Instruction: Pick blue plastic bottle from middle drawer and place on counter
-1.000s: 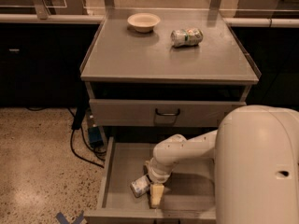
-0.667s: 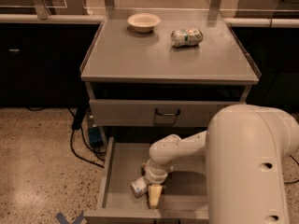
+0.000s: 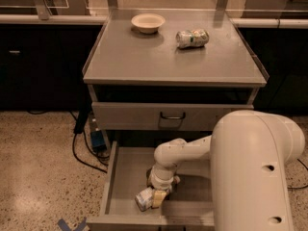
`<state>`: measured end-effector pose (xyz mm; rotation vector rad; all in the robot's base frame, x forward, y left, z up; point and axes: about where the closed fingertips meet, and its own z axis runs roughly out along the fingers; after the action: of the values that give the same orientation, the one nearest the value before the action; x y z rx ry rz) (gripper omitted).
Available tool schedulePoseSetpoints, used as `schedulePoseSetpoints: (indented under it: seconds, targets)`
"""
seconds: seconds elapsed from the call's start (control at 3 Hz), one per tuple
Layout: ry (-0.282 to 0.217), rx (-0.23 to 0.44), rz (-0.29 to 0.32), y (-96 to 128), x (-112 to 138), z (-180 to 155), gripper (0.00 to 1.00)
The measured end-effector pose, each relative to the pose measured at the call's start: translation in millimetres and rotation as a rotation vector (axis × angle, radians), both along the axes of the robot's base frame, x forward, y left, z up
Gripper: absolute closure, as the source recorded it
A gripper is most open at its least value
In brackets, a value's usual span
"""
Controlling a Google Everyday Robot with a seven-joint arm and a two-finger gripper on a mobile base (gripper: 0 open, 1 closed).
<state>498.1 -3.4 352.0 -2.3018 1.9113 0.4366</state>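
The blue plastic bottle (image 3: pixel 143 199) lies on its side on the floor of the open middle drawer (image 3: pixel 126 174), near the drawer's front edge. It shows as a small pale bottle with a white label. My gripper (image 3: pixel 157 197) reaches down into the drawer from the white arm and sits over the bottle's middle. The gripper covers part of the bottle. The grey counter (image 3: pixel 144 59) is the cabinet top above the drawer.
A cream bowl (image 3: pixel 148 22) and a green-and-white can (image 3: pixel 192 37) lying on its side sit at the back of the counter. A closed drawer front with a black loop handle (image 3: pixel 172 115) is above the open drawer. Black cables (image 3: pixel 82 146) trail on the floor at left.
The large white arm body has shifted left and uncovers some floor at the right edge. The gripper stays at the bottle in the drawer, with the bottle a little nearer the front.
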Motion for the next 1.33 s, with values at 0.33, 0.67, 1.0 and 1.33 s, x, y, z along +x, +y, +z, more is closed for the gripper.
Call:
schedulePoseSetpoints:
  seconds: [0.33,0.67,1.0,1.33]
  targets:
    - [0.0,0.0,0.0,0.0,0.0,0.0,0.72]
    - [0.0,0.0,0.0,0.0,0.0,0.0,0.97]
    - [0.0,0.0,0.0,0.0,-0.1,-0.1,1.0]
    - [0.0,0.003,0.003,0.3,-0.1,0.9,1.0]
